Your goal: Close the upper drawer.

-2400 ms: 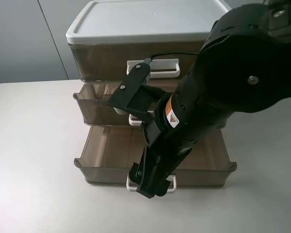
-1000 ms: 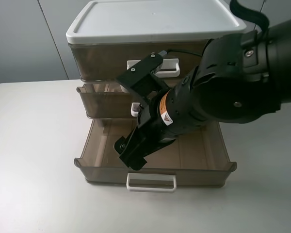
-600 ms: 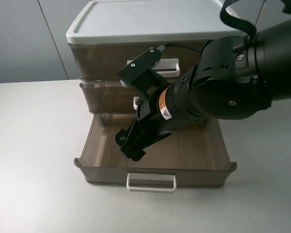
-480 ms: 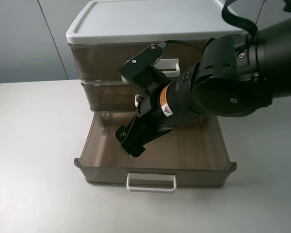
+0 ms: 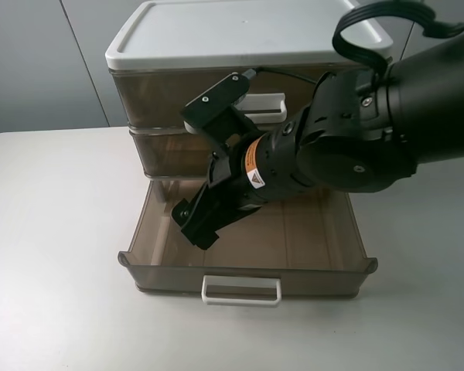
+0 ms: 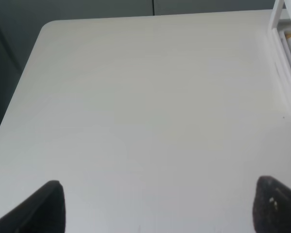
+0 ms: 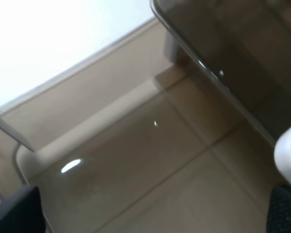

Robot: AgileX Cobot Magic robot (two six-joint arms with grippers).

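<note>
Smoky-brown upper drawer (image 5: 164, 154) pushed in, handle (image 7: 287, 151) mostly behind right arm (image 5: 332, 147), both jaws spread apart.

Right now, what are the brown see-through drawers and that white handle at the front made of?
The upper drawer and lowest drawer look like smoky-brown plastic, glossy: you can see through their walls, and light glints on them. The loop handle on the lowest one looks like white opaque plastic, smooth, probably moulded.

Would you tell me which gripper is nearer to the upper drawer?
Right. The right gripper hangs over the open lowest drawer, just in front of the upper drawer; the left gripper is farther off, over the table.
</note>
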